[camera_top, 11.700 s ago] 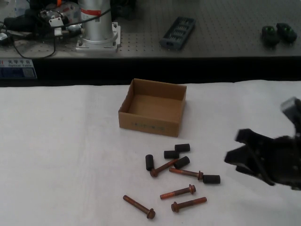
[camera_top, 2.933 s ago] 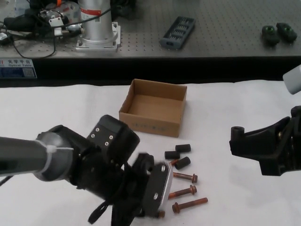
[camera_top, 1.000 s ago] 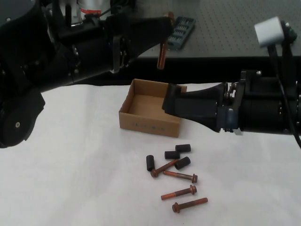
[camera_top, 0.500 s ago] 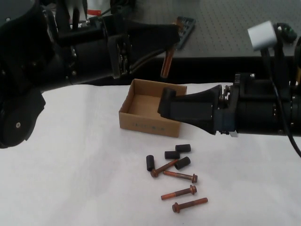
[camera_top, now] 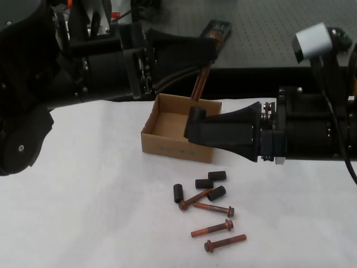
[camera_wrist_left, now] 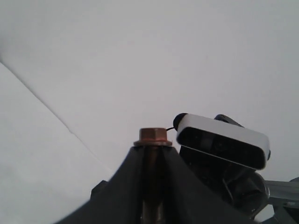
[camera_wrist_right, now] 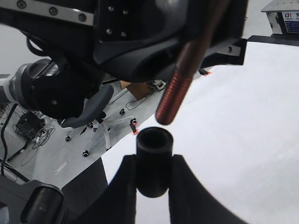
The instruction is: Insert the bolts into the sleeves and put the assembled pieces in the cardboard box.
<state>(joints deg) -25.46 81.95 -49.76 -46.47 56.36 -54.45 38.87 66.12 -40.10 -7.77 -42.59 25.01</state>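
The left end effector [camera_top: 205, 51] is clenched on a copper-coloured metal bolt with a hexagonal flanged head [camera_top: 198, 84]. In the left wrist view its two black fingers [camera_wrist_left: 125, 184] press the shank from either side, and the head stands just past their tips. The right end effector [camera_wrist_right: 153, 179] grasps a short black cylindrical sleeve [camera_wrist_right: 154, 161] by its lower half, with the open mouth turned toward the bolt. In the right wrist view the bolt's threaded end hangs tilted just above that mouth, apart from it by a thin gap and not inside the bore.

In the high view the two held pieces meet above the right-hand side of an open brown cardboard box [camera_top: 175, 146]. Whether they hang over its inside or its rim is hard to tell. The cardboard box sits on the white-covered counter [camera_top: 78, 195]. Its front wall bears a faint row of print, too small to read. In the right wrist view a small printed label [camera_wrist_right: 285, 16] shows on a grey plate beyond the left arm.

On the counter, on the near side of the cardboard box, lie four loose bolts [camera_top: 213, 209] of the same kind and four loose sleeves [camera_top: 177, 192]. The sleeves are gathered nearer the box and the bolts lie mostly nearer the camera. One of the bolts reaches up to a sleeve, touching it or nearly so. With the held pair, that makes five bolts and five sleeves in all.
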